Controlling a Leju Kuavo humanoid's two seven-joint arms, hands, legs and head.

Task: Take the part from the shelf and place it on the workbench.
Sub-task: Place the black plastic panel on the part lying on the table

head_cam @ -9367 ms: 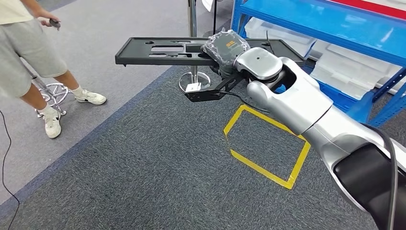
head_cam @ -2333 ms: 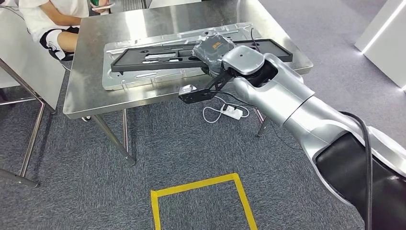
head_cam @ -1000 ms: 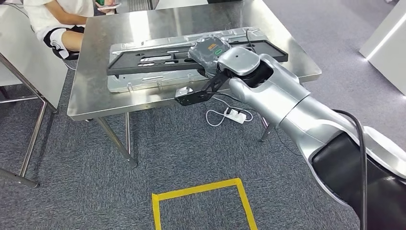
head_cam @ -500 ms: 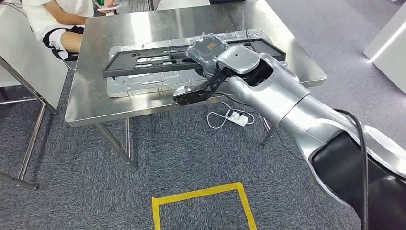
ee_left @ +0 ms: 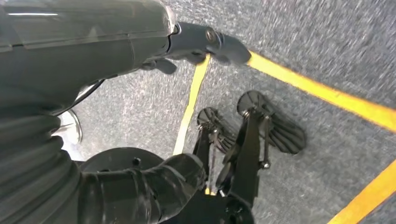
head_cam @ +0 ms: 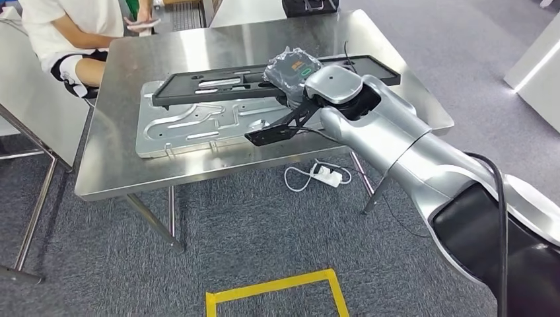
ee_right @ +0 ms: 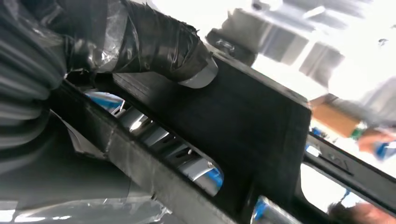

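Gripping a long black plastic frame part (head_cam: 218,82) above the steel workbench (head_cam: 132,173), the right hand (head_cam: 294,69), plastic-wrapped, is hovering over a grey stamped metal panel (head_cam: 191,129), left hand open and empty.

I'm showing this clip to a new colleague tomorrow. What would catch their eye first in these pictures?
First the big silver right arm reaching in from the lower right, its right hand gripping a long black part held above the steel workbench. Under the part lies a pressed metal panel on the bench. A seated person sits at the bench's far left corner.
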